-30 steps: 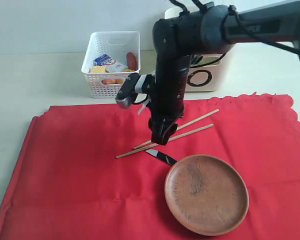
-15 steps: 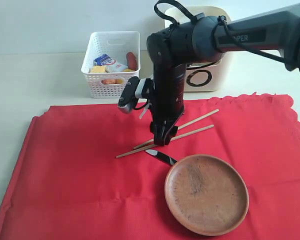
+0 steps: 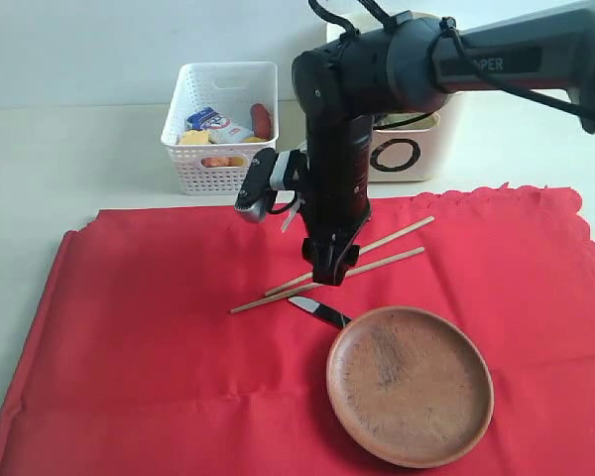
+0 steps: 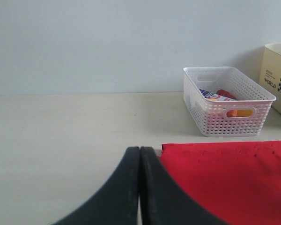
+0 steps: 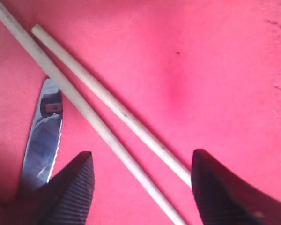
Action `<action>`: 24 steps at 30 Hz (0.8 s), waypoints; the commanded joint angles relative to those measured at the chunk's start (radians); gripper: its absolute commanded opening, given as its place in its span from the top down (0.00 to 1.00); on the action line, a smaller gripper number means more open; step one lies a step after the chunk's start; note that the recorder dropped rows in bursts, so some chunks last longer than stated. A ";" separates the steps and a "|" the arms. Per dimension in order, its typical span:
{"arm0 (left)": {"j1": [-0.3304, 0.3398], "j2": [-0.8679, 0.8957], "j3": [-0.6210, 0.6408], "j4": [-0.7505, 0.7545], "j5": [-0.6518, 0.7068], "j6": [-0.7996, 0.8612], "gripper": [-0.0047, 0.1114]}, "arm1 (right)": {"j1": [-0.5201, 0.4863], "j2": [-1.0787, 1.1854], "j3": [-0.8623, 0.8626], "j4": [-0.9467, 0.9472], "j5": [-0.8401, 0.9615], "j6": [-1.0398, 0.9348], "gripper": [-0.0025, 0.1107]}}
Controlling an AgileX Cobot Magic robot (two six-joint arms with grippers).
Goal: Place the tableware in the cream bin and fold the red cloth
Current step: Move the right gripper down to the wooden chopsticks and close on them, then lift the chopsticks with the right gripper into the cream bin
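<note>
Right gripper (image 3: 329, 272) pointing down, jaws spread wide, left gripper (image 4: 139, 154) jaws pressed together

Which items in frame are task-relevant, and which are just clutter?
Job in hand:
- chopsticks
- brown clay plate
- red cloth
- cream bin
- right gripper, open over the chopsticks
- shiny metal utensil by the plate, probably tableware too

Lying about:
- white basket holding a milk carton and a sausage
- left gripper, shut, idle
</note>
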 commanded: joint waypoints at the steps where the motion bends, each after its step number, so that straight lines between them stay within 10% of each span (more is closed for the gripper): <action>1: 0.000 -0.007 0.004 0.000 -0.002 -0.001 0.96 | 0.002 0.016 -0.002 0.022 0.008 -0.043 0.46; 24: 0.000 -0.007 0.004 0.000 -0.002 -0.001 0.96 | 0.002 0.075 -0.002 -0.004 -0.010 -0.034 0.81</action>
